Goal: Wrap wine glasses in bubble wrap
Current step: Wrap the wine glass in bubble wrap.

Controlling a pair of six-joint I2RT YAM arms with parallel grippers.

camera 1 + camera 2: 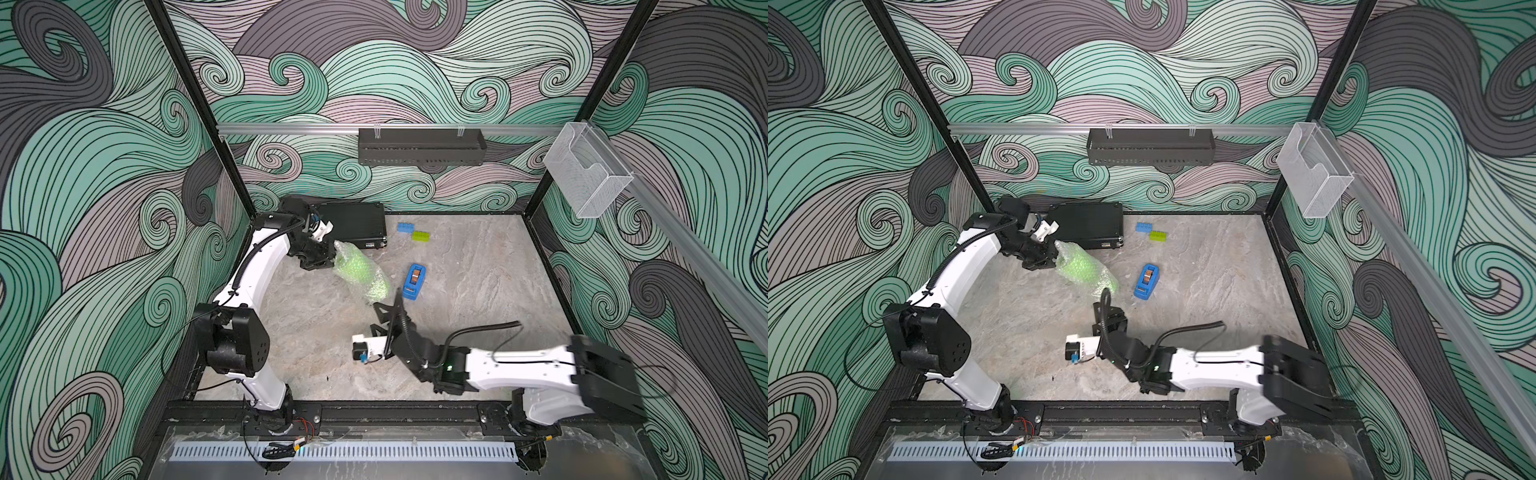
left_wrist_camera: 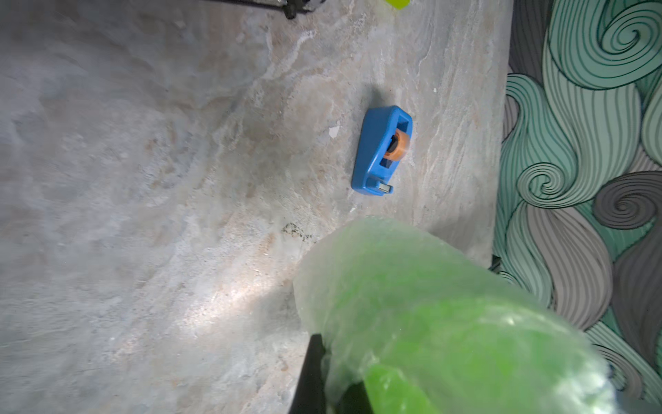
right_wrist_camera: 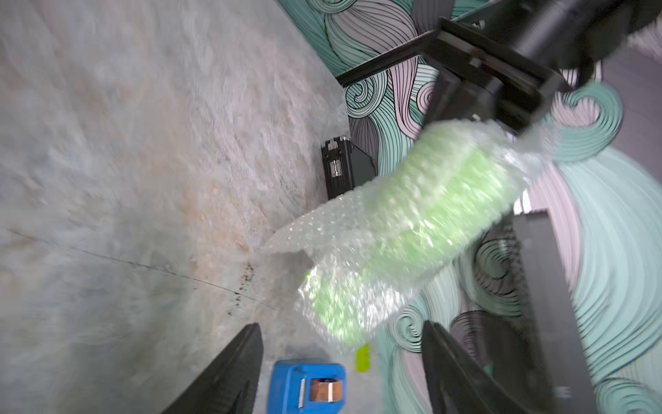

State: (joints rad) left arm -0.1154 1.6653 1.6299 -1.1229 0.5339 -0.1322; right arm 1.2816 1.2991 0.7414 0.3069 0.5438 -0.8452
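Near the black case (image 1: 357, 226), left gripper (image 1: 330, 258) pinches the bubble-wrapped lime-green goblet (image 1: 360, 268); right gripper (image 3: 340, 324) gapes empty.

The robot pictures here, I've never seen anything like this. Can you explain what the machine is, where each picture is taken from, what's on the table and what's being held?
Two robot arms stand at the near edge of a stone-patterned table. Two pictures look down from overhead, nearly the same view; the other two come from cameras on the arms' wrists. The left gripper is shut on one end of a bubble wrap bundle with a lime-green goblet inside. The right gripper is open near the other end, holding nothing. Lying on the table: a blue tape dispenser, a blue brick, a green brick and a black case.
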